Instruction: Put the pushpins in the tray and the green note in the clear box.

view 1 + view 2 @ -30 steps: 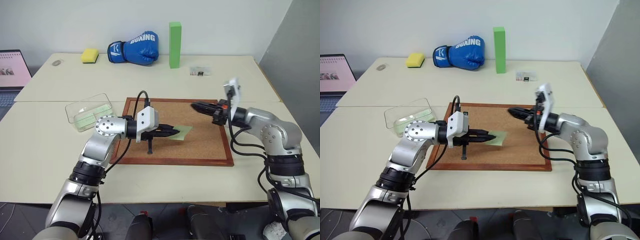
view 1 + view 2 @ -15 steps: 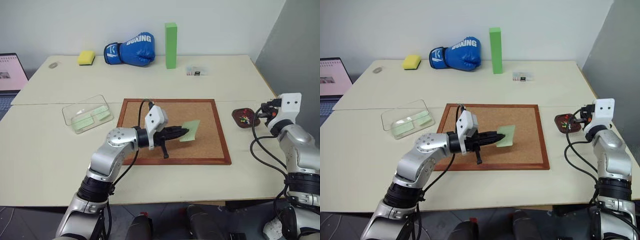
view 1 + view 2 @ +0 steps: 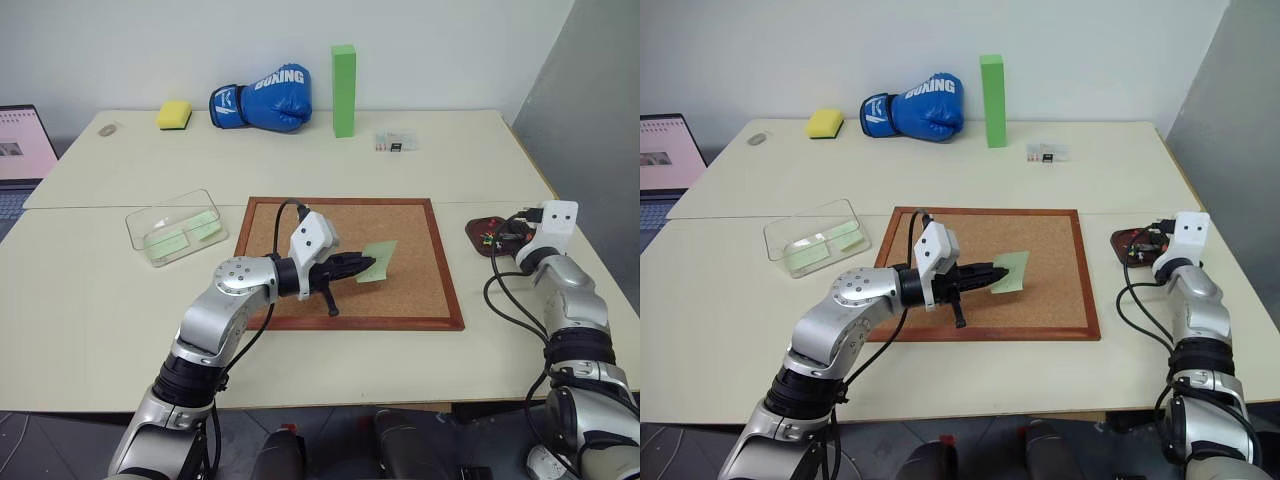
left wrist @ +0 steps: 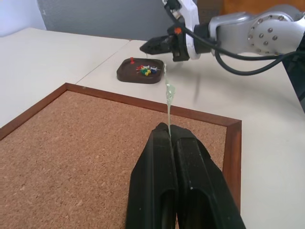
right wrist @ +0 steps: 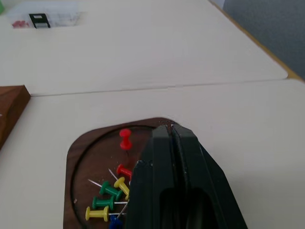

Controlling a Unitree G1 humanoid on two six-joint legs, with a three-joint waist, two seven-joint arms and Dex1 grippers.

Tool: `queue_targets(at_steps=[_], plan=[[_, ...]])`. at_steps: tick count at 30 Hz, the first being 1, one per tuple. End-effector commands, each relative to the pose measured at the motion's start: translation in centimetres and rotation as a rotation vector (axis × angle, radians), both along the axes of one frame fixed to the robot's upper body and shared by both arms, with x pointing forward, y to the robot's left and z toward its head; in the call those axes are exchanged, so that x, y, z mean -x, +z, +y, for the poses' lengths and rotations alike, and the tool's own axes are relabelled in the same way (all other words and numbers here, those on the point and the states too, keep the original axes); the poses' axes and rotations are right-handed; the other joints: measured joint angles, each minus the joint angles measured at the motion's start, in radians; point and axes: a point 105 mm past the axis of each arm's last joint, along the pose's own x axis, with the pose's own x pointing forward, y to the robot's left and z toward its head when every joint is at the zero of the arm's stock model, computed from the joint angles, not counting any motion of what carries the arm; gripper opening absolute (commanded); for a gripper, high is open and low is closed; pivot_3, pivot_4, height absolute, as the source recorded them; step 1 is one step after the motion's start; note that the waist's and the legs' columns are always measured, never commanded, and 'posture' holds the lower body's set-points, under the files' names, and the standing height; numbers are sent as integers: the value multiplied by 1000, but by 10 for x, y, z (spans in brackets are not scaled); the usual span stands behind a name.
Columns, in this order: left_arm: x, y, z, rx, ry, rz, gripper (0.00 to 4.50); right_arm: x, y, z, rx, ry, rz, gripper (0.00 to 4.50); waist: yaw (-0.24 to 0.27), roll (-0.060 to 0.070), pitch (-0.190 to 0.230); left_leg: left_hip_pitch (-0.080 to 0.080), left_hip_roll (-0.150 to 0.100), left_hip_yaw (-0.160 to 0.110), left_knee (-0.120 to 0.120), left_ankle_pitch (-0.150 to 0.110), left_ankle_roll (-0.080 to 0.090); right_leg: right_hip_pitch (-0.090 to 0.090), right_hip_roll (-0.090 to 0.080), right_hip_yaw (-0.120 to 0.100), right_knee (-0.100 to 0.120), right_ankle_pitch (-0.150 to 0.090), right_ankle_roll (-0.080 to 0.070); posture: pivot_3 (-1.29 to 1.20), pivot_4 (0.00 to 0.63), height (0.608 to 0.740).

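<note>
Right gripper (image 5: 172,138) swung off the corkboard (image 3: 410,290) and now hangs shut over the tray (image 5: 90,143) of pushpins (image 5: 125,138) (red, green, yellow ones). Left gripper (image 3: 364,264) stays pinched on the note (image 3: 378,260), above the board, well away from the box (image 3: 178,226).

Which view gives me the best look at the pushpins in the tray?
The right wrist view: the pushpins lie close up in the tray, red, green, yellow and blue heads distinct, though the right gripper hides some. The left wrist view shows a small coloured cluster; the eye views show only specks.
</note>
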Motion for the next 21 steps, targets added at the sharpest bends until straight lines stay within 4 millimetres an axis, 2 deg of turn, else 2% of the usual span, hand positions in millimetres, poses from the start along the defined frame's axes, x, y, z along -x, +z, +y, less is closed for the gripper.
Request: queue_targets(at_steps=[1, 5, 11, 14, 21], plan=[[3, 11, 1, 12, -3, -41, 6, -2, 11, -4, -2, -13, -48, 0, 0, 0, 0, 0, 0, 0, 0, 0, 0, 0, 0, 0, 0, 0, 0, 0, 150, 740], [1, 11, 2, 13, 12, -45, 6, 0, -1, -1, -15, -15, -10, 0, 0, 0, 0, 0, 0, 0, 0, 0, 0, 0, 0, 0, 0, 0, 0, 0, 150, 740], [0, 11, 1, 8, 7, -48, 6, 0, 1, 1, -12, -4, -20, 0, -1, 0, 0, 1, 0, 0, 0, 0, 0, 1, 0, 0, 0, 0, 0, 0, 150, 740], [-1, 12, 2, 2, 4, -51, 0, 0, 7, -3, 5, -14, -42, 473, -1, 0, 0, 1, 0, 0, 0, 0, 0, 1, 0, 0, 0, 0, 0, 0, 150, 740], [-3, 12, 2, -6, -5, -59, 0, 2, 27, -6, 20, -24, -121, 2103, -1, 0, 0, 0, 0, 0, 0, 0, 0, 0, 0, 0, 0, 0, 0, 0, 150, 740]])
